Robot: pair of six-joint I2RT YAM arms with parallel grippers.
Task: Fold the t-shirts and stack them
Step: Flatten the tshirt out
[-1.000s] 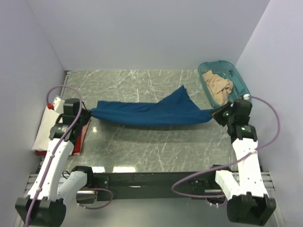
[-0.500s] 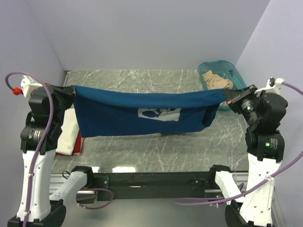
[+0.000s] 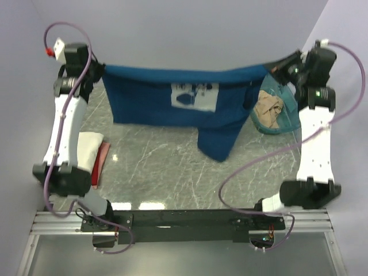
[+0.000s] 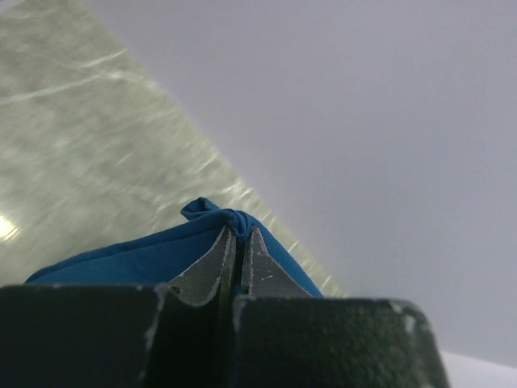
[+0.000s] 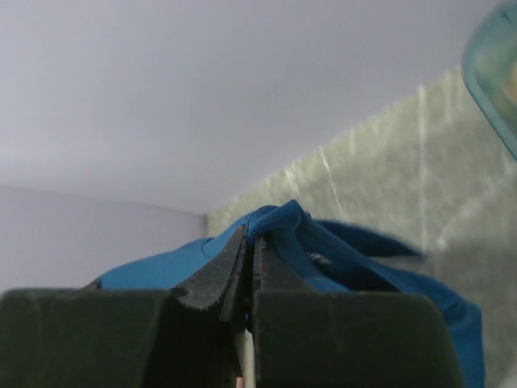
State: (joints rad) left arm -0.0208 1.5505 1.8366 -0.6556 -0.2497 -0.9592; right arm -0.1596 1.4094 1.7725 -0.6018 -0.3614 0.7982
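The navy blue t-shirt (image 3: 155,98) with a pale print (image 3: 194,95) hangs stretched in the air between both grippers, its lower part drooping toward the table. My left gripper (image 3: 102,68) is shut on its left top corner; the cloth bunches at the fingertips in the left wrist view (image 4: 234,220). My right gripper (image 3: 270,67) is shut on the right top corner, seen in the right wrist view (image 5: 275,218). The cream-white t-shirt (image 3: 86,144) lies folded at the table's left. The tan-beige t-shirt (image 3: 269,110) lies crumpled in the teal tub (image 3: 290,118).
A red flat object (image 3: 101,164) lies under the cream shirt at the left edge. The marble table (image 3: 172,172) is walled on the left, back and right. Both arms stand raised high, cables looping beside them.
Both grippers have risen and moved toward the back wall, lifting the navy shirt higher. The shirt has unfurled, with one part now hanging lower at the right.
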